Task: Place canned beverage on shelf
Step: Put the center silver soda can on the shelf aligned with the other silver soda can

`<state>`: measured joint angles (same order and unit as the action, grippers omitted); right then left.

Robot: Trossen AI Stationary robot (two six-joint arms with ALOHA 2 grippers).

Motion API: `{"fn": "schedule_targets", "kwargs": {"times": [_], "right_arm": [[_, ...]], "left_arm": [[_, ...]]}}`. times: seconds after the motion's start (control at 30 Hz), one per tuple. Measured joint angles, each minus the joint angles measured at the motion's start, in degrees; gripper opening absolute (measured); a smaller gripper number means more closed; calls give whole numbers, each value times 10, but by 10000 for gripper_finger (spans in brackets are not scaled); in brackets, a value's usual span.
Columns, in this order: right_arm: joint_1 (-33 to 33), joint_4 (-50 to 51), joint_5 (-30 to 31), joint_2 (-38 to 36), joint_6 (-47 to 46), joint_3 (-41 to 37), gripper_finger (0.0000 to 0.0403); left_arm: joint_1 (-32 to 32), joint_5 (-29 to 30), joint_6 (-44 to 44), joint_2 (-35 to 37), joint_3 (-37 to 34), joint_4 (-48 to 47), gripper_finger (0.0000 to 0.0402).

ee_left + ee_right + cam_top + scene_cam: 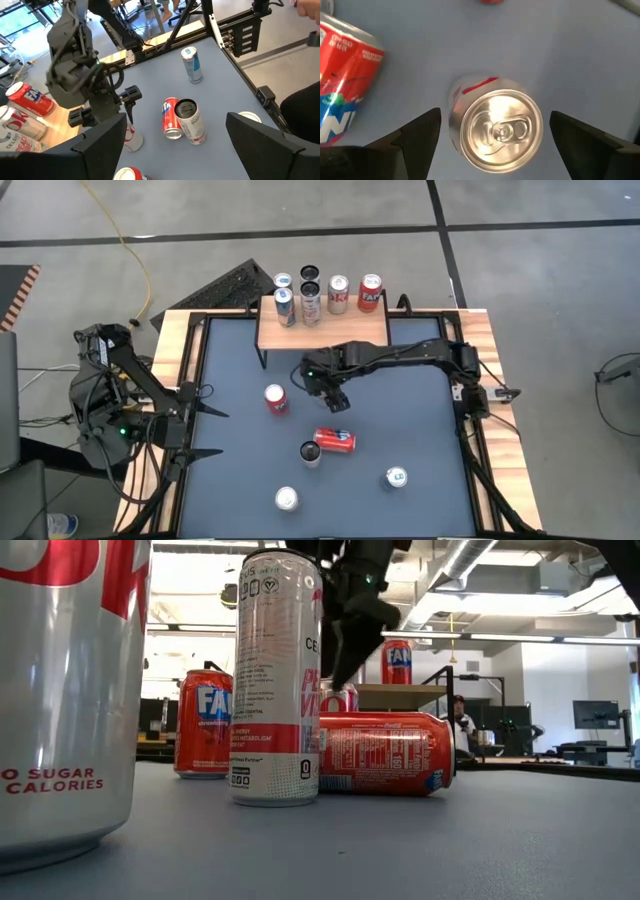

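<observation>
A dark counter (420,420) carries several drink cans. At its far edge stands the shelf (350,328), a low rack with a light wooden top, and six cans stand upright along the shelf's far side.

The right gripper (334,396) reaches in from the right side and hangs over the middle of the counter, just in front of the shelf. Its jaws stand wide apart and hold nothing. Directly beneath them, seen from the wrist, is an upright can with a silver top and red markings (495,127), sitting between the two fingers (415,137) with clear gaps on both sides, not touched.

Left of the gripper stands a red can (276,399). Nearer, a red can lies on its side (335,440), with a tall dark-topped can (310,453) upright just beside it. A silver can (287,499) and a blue-and-silver can (397,477) stand nearer still.

The left gripper (190,405) waits at the left edge of the counter, jaws apart and empty.
</observation>
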<state>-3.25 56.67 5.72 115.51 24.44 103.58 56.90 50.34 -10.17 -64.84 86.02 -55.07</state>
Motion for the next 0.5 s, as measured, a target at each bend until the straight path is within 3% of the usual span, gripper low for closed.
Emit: {"fn": "schedule_targets", "kwargs": {"times": [0.5], "right_arm": [[-11,1,-38,11,7,-1,343]], "left_arm": [[0,0,0,0,0,0,330]]}}
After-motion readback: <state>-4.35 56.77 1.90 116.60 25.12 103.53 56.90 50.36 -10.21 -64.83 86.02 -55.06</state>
